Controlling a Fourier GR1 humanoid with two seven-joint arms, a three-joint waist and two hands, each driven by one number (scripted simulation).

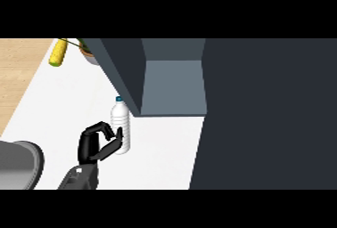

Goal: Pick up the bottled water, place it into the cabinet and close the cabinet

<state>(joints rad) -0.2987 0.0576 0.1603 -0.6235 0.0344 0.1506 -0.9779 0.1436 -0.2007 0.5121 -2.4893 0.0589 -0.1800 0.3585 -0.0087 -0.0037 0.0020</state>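
The water bottle [120, 118] stood upright on the white tabletop [164, 151], just in front of the open cabinet [172, 84]. The fingers [97, 129] of my left hand [95, 147] were curled round its lower half, one touching its side. I judged this the grasping step. Next I needed to lift it clear and carry it into the cabinet's grey opening without tipping it.
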